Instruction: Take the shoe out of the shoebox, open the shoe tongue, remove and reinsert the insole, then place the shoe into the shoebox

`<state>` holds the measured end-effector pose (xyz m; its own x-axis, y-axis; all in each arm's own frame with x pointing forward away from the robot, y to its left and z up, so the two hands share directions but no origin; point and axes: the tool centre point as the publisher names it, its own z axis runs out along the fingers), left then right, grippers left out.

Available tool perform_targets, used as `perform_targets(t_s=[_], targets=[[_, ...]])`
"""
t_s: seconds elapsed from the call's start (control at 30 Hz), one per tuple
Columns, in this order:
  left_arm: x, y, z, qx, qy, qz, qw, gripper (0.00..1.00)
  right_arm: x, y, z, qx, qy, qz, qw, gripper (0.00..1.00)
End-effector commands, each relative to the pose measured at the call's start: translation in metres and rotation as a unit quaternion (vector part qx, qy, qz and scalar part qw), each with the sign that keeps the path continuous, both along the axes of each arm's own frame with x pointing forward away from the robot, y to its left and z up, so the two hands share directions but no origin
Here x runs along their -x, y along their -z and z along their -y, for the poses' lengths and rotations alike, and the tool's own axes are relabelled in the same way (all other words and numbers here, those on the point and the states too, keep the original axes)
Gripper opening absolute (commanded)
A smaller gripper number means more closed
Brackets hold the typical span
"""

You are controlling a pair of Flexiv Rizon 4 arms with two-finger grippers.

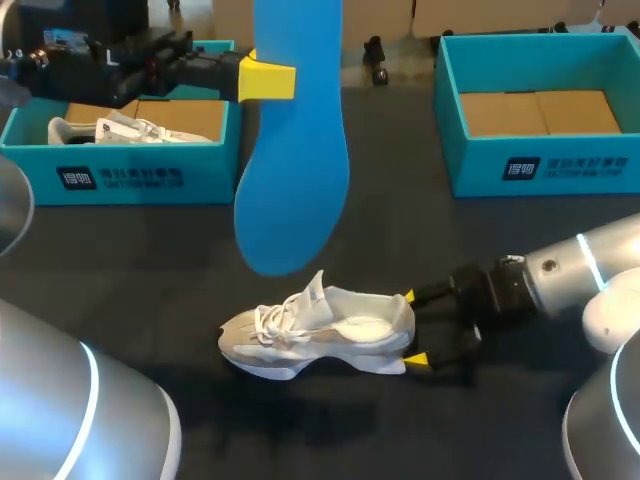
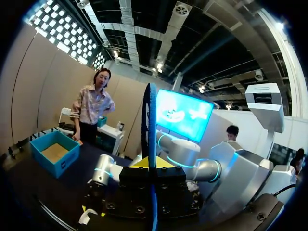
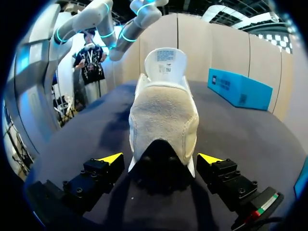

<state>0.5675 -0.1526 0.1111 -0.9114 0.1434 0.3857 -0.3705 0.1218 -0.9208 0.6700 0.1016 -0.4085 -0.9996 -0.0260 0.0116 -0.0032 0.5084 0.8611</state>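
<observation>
The shoe (image 1: 320, 335) lies on its sole on the tabletop (image 1: 150, 290), midway along the robot's edge, with its toe toward the left edge and its tongue (image 1: 316, 288) lifted, so the mouth is open. The right tool (image 1: 413, 327) straddles the heel with its jaws wide, a yellow tip on each side, not clearly pressing. The blue insole (image 1: 292, 170) hangs above, toe end down, pinched near its heel by the left tool (image 1: 268, 80).

The step in hand looks like reinsertion. It should go best if the right tool closes on the heel first to steady the shoe. The insole should then tilt toe-first under the tongue and slide forward flat.

The left shoebox (image 1: 140, 175), at the far left corner, holds a second shoe (image 1: 120, 130). The right shoebox (image 1: 540, 165), at the far right corner, is empty.
</observation>
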Motion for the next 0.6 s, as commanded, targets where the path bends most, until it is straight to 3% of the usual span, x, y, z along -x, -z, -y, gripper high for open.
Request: perform_targets(t_s=[0.03,0.3,0.6], targets=[[-0.001,-0.001,0.000,-0.003,0.000,0.000,1.000,0.00,0.002,-0.016,0.008,0.046,0.002,-0.018,0.999,1.00],[-0.001,-0.001,0.000,-0.003,0.000,0.000,1.000,0.00,0.009,-0.044,0.006,0.168,0.021,-0.065,0.983,1.00],[-0.001,-0.001,0.000,-0.003,0.000,0.000,1.000,0.00,0.016,-0.069,-0.006,0.254,0.040,-0.051,0.965,1.00]])
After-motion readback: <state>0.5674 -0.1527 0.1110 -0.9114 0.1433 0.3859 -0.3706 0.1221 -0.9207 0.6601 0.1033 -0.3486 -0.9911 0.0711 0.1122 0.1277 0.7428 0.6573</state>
